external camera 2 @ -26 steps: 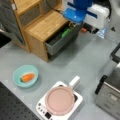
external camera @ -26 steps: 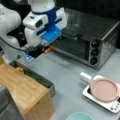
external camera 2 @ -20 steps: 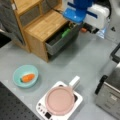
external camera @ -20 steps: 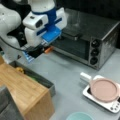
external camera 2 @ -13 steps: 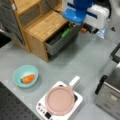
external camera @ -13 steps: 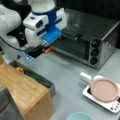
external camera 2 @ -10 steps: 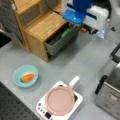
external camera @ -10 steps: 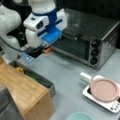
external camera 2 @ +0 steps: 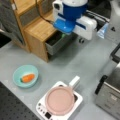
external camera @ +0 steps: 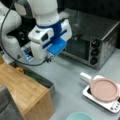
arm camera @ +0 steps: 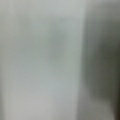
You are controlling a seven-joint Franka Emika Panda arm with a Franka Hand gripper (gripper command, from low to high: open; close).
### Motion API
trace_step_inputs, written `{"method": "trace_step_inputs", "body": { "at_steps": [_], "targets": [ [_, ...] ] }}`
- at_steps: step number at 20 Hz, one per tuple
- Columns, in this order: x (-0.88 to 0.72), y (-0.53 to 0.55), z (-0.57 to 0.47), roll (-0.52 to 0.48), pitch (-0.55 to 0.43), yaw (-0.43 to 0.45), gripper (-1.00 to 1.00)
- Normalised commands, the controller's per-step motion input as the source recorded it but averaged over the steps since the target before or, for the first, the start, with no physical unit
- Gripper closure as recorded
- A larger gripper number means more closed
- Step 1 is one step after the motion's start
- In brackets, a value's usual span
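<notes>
While nothing but the arm has shifted over the last second, the gripper (external camera 2: 65, 26) hangs above the open drawer (external camera 2: 57, 42) of the wooden cabinet (external camera 2: 40, 28); whether its fingers are open is hidden.

Teal bowl (external camera 2: 25, 75), orange carrot (external camera 2: 27, 78), pink pan (external camera 2: 60, 100), wooden cabinet (external camera 2: 40, 30)

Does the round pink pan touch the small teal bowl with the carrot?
Apart. In a front view, the round pink pan and small teal bowl have bare grey table between them.
</notes>
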Motion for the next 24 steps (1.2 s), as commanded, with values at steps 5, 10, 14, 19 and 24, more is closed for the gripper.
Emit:
{"method": "trace_step_inputs", "body": {
  "at_steps": [5,10,14,19,24],
  "targets": [
    [0.79,-0.11,-0.05,-0.066,0.163,0.13,-1.0],
    [0.74,-0.17,0.0,-0.074,0.16,0.17,-1.0],
    [0.64,-0.26,0.02,-0.066,0.122,0.173,-1.0],
    [0.56,-0.28,0.06,-0.135,0.217,0.073,-1.0],
    [0.71,-0.21,0.03,-0.155,0.334,-0.038,-1.0]
  ]
}}
